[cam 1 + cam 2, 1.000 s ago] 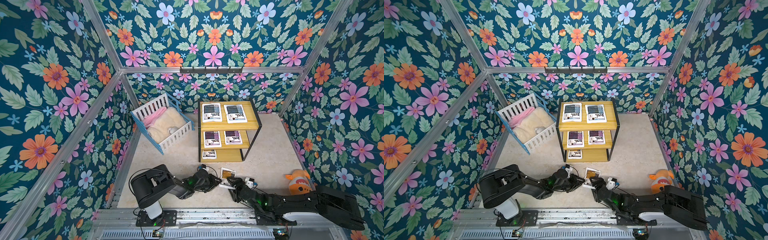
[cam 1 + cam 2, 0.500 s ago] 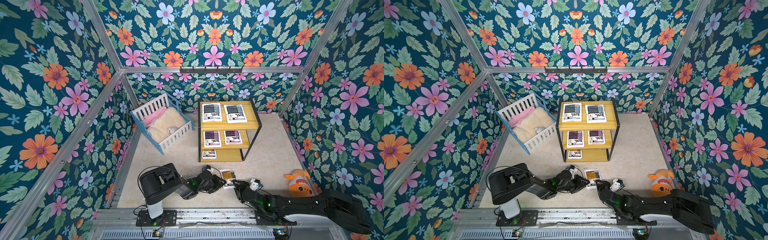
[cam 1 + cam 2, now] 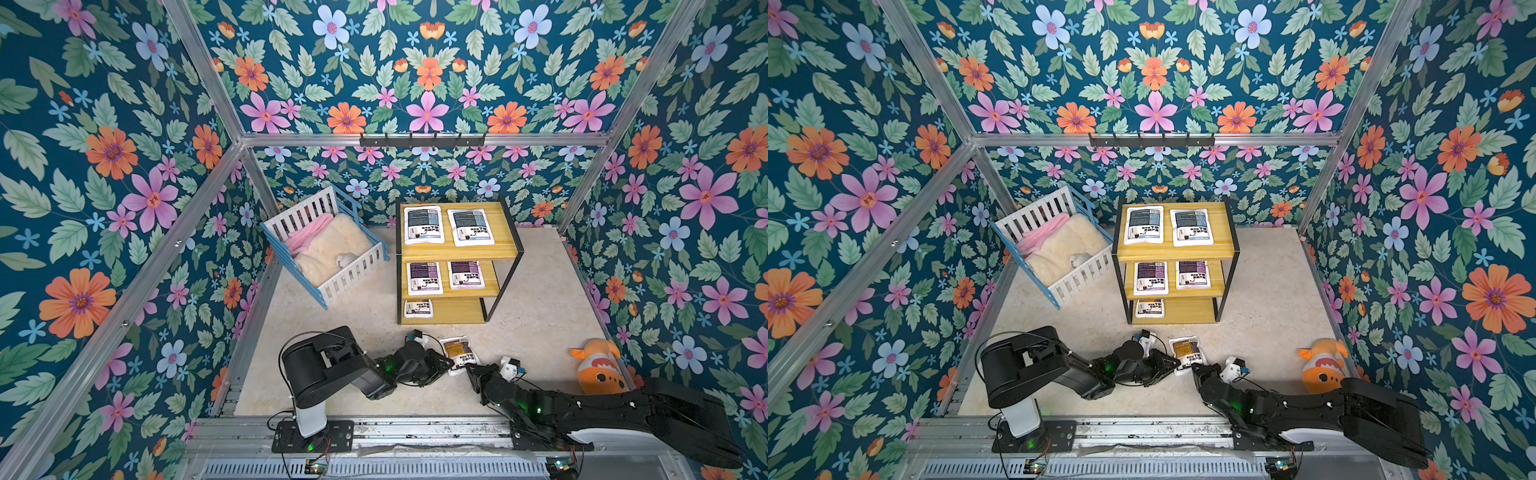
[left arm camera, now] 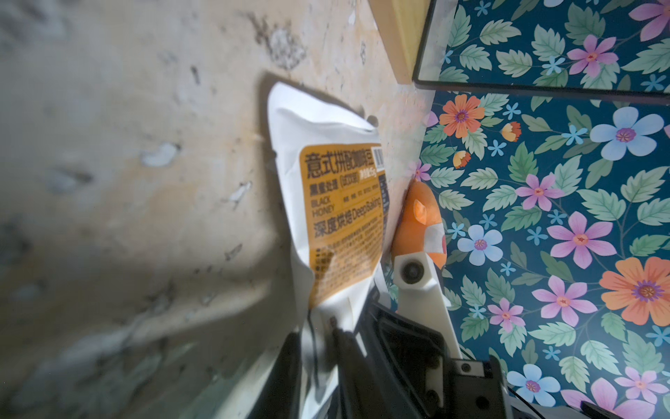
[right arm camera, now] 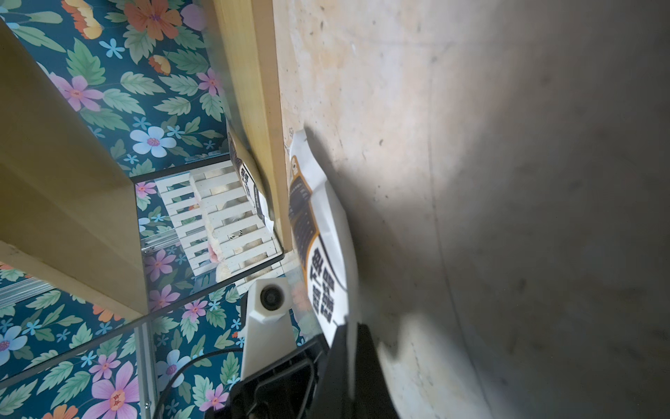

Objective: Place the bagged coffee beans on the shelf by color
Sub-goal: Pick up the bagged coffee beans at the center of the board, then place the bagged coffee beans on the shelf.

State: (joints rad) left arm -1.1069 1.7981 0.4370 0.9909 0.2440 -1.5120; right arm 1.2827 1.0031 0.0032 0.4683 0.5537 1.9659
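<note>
Moved: right gripper [image 3: 471, 371] has closed on yellow-brown pouch [image 3: 458, 354] in front of shelf [image 3: 457, 311]; left gripper [image 3: 448, 365] still pinches its other edge, jaws narrow.

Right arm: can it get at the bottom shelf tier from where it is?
Probably yes. The bottom tier is open-fronted and bare beside its shelved pouch, with nothing standing between. But the right gripper and left gripper both clamp the floor pouch.

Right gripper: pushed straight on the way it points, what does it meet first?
The right gripper is shut on the pouch; what comes first beyond it is unclear, and so is the depth.
</note>
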